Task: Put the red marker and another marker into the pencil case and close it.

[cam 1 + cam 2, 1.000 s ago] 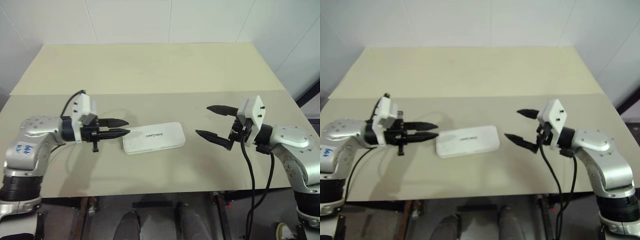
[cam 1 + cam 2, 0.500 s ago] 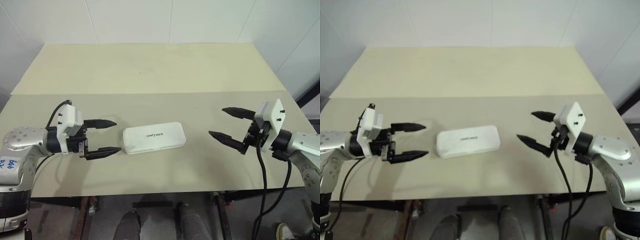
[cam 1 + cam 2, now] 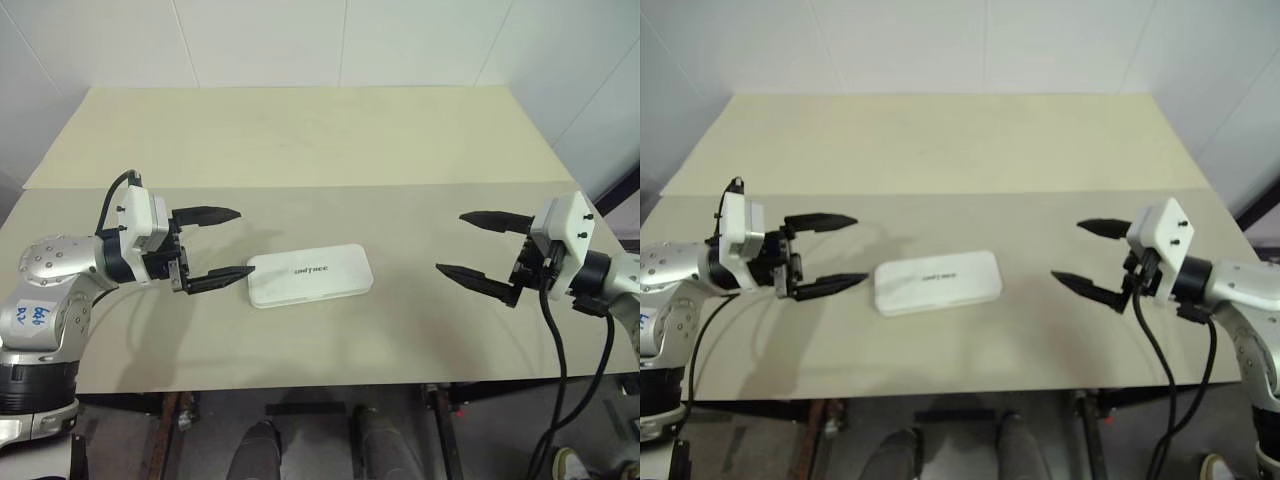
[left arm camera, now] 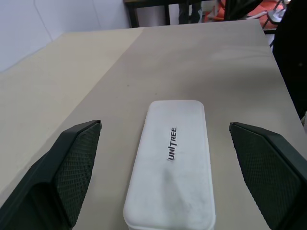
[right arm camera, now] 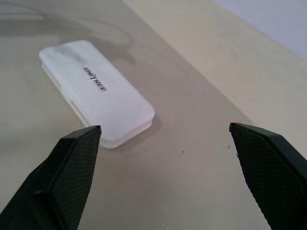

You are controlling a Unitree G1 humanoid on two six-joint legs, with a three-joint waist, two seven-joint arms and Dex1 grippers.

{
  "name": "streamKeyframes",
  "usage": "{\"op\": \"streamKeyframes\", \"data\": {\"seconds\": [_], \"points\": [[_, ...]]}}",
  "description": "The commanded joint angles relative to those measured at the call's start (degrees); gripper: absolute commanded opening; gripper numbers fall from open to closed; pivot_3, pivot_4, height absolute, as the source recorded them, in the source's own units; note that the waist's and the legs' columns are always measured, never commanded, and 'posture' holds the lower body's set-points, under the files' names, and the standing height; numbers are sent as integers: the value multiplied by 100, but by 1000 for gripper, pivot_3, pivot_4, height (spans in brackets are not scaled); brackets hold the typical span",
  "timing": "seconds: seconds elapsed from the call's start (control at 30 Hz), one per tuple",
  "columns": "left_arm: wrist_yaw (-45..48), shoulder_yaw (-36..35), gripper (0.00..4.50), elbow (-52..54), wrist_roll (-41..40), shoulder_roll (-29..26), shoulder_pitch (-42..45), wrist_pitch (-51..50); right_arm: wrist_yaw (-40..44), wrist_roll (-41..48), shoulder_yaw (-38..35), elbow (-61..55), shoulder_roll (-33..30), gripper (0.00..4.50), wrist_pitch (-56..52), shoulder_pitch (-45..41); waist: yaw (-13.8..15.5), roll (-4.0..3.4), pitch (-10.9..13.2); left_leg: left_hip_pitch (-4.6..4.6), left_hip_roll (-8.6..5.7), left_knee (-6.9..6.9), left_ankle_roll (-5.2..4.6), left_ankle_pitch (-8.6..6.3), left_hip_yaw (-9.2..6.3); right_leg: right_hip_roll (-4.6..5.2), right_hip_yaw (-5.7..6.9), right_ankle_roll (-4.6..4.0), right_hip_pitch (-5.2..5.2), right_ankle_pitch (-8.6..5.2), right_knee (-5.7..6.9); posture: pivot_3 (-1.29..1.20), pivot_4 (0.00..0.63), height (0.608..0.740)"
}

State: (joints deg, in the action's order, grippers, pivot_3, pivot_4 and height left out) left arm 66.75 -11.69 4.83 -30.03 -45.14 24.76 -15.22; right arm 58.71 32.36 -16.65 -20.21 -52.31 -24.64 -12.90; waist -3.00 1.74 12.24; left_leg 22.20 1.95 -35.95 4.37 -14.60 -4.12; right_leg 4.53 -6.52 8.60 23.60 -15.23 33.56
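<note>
Jaws: both grippers have their two black fingers spread wide apart, with nothing between them.
Pencil case: the pencil case lies flat and shut at the centre of the head frames, slightly below mid-height, its long side running left to right and its lid up with dark "UNITREE" lettering on it.
Markers: neither marker can be seen on the table; with the lid down, what is inside the case cannot be told.
Left gripper: the left gripper sits at the left of the frame, pointing toward the case's left short end; its lower fingertip is just beside that end, and contact cannot be told. In the left wrist view the case lies lengthwise between the two fingers.
Right gripper: the right gripper sits at the right of the frame, pointing left toward the case and well apart from it. In the right wrist view the case lies toward the upper left.
Table: the beige table carries the case near its front edge.
</note>
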Motion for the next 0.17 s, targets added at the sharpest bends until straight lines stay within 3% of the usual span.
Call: {"op": "streamKeyframes", "data": {"seconds": [0.03, 0.17], "points": [[160, 100, 4483, -300, 130, 4, 220, 328, 225, 201, -166, -206, -90, 4500, 106, 35, -13, 0, 0, 0, 0, -1, 0, 0, 0, 0, 0, 0, 0, 0, 0, 0, 150, 740], [232, 169, 4483, -452, 121, 5, 402, 367, 233, 334, -161, -452, -116, 4500, -54, 108, -16, 0, 0, 0, 0, 0, 0, 0, 0, 0, 0, 2, 2, 1, 5, 0, 150, 740]]}}
